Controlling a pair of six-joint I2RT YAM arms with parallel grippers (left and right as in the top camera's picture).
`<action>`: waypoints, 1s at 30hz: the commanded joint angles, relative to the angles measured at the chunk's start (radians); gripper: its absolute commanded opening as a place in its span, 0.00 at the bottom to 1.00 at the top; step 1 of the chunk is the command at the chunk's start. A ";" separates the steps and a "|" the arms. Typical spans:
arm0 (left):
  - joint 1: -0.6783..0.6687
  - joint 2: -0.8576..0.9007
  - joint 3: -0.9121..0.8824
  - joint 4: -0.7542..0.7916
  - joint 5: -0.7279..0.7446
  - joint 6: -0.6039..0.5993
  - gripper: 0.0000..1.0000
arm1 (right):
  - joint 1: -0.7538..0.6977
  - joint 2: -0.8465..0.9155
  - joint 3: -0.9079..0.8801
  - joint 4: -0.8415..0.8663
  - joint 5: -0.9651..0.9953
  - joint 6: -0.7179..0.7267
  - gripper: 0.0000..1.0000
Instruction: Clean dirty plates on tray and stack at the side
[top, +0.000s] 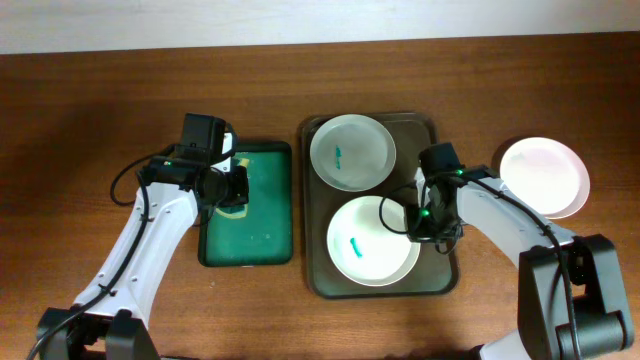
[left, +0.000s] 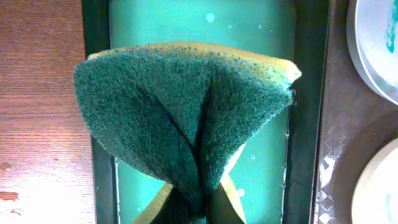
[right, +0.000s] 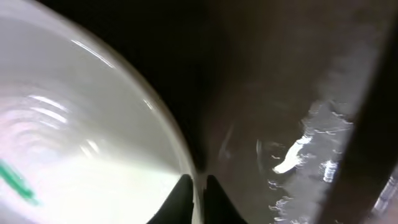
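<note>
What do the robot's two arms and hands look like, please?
The left arm and right arm both have long white links joined by black joint housings. Thin black cables loop loosely beside the wrists, where small green lights glow. The left hand and right hand are black, and the right one's fingers taper to dark, narrow tips.

No legible text, labels, brands or numbers in any view. The plates (top: 352, 152), tray (top: 318, 225), green tray (top: 250, 230) and sponge (left: 186, 118) show none. The teal marks (top: 353, 243) on the two plates on the tray are smears, not characters. The right wrist view is too blurred to read anything.
</note>
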 joint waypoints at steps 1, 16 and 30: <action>-0.002 -0.024 0.003 0.002 -0.003 0.017 0.00 | 0.000 -0.007 -0.006 0.008 -0.138 0.058 0.09; -0.002 -0.024 0.003 -0.021 -0.004 0.068 0.00 | -0.062 -0.008 0.337 -0.274 -0.002 -0.003 0.58; -0.085 -0.023 0.003 -0.035 0.108 0.084 0.00 | -0.284 -0.007 0.463 -0.467 0.107 -0.047 0.91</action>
